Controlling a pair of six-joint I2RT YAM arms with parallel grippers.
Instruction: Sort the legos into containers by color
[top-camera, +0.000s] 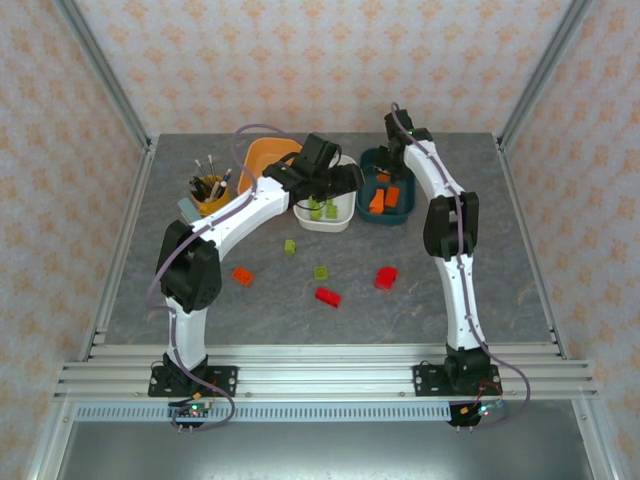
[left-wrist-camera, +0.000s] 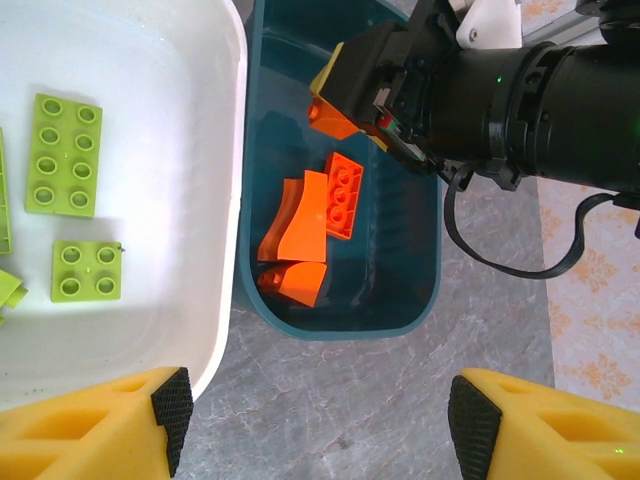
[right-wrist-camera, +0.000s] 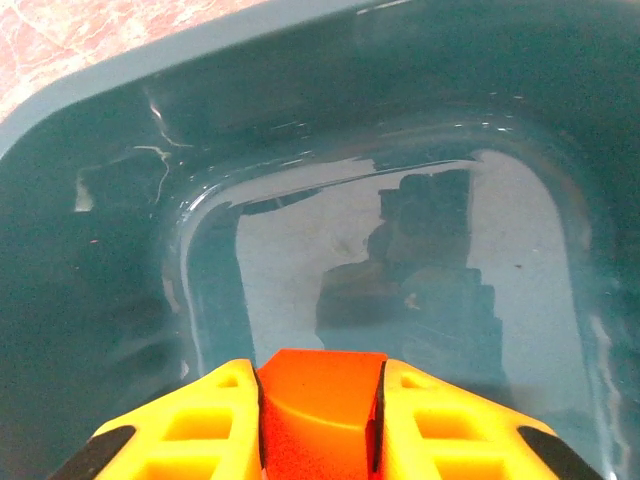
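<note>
Take the top view as a dial with twelve at the far wall. Nearest the arm bases, a red lego (top-camera: 327, 296) lies on the grey bench (top-camera: 500, 290) at six o'clock from its middle. A second red lego (top-camera: 386, 278) lies at four and a loose orange lego (top-camera: 242, 276) at eight. Just beyond, near the middle, lie a lime lego (top-camera: 321, 272) and another lime lego (top-camera: 290, 246).

Farther, at twelve, the white tub (left-wrist-camera: 150, 60) holds lime bricks (left-wrist-camera: 65, 155). The left jaws hang spread and empty above where it sits beside the teal tub (left-wrist-camera: 340, 320). That tub, at one o'clock, holds orange bricks (left-wrist-camera: 340, 195). The right jaws, low inside it, pinch an orange wedge (right-wrist-camera: 320, 400).

Farthest are the brush cup (top-camera: 210, 190) at ten and the orange tub (top-camera: 262, 160) at eleven.
</note>
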